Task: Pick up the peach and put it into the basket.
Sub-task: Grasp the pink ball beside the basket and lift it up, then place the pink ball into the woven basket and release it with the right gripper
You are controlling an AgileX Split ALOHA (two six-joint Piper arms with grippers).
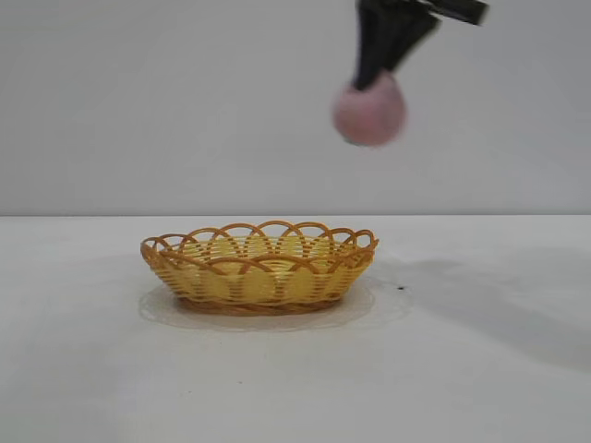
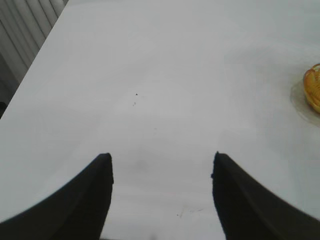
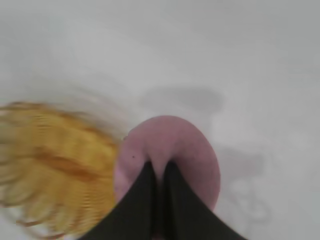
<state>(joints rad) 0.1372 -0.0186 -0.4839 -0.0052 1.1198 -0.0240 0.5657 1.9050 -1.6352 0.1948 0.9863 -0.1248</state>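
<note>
From the exterior view, you had one peach (image 1: 369, 111) clenched in the right gripper (image 1: 377, 76), held high in the air. One basket (image 1: 260, 267) sat on the surface (image 1: 480, 369), below the gripper and off toward the left arm's side; nothing showed inside it.

In the left wrist view, your left gripper (image 2: 161, 175) hung released over the bare surface (image 2: 150, 75), fingers spread, with the basket's edge (image 2: 313, 87) far off.

In the right wrist view, the fingers (image 3: 142, 200) pinched the peach (image 3: 175, 150), the basket (image 3: 55, 165) beside it below.
</note>
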